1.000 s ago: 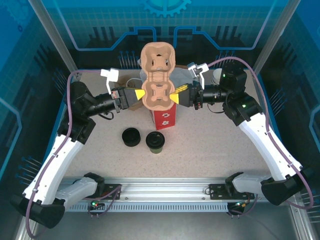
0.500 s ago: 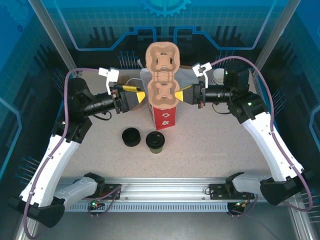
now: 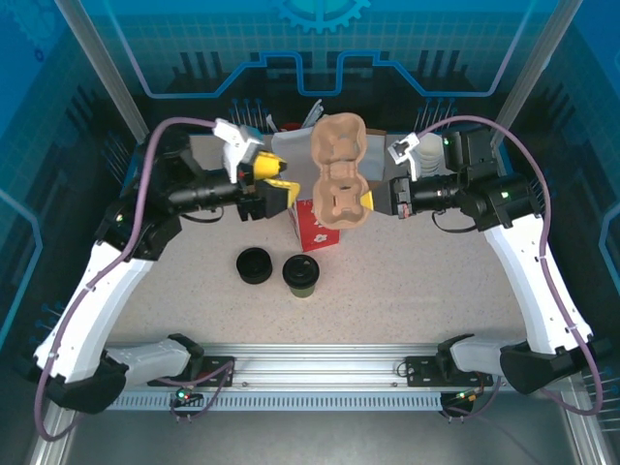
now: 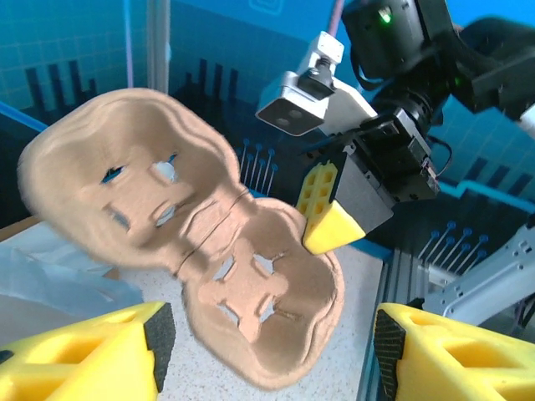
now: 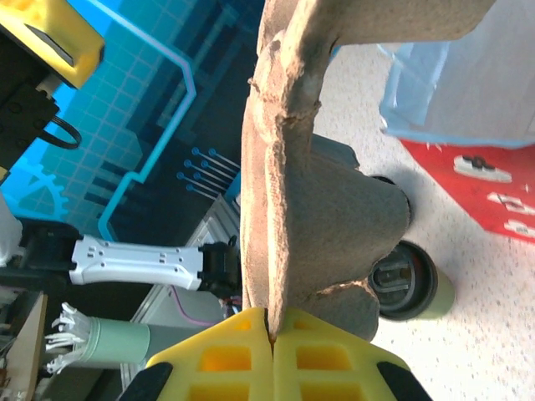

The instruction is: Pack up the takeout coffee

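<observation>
Pulp carrier (image 3: 341, 179) now hangs from the right gripper (image 3: 368, 201) alone, clamped on its edge. The left gripper (image 3: 276, 184) has let go, jaws apart. The takeout coffee (image 3: 300, 275) stands unpacked near the bag (image 3: 317, 231).

1. Bright, even overhead light fills the top view. The speckled counter (image 3: 417, 281) shows no glare, and the takeout coffee (image 3: 301, 275) casts only a short, soft shadow.
2. In the left wrist view, the pulp carrier (image 4: 209, 251) is softly blurred, most of all at its far lobe. The left fingers (image 4: 84, 355) at the bottom edge are out of focus.
3. In the right wrist view, the carrier's thin edge is crisp and its broad face lies in shadow. The counter beyond is brightly lit against a dim blue backdrop.
</observation>
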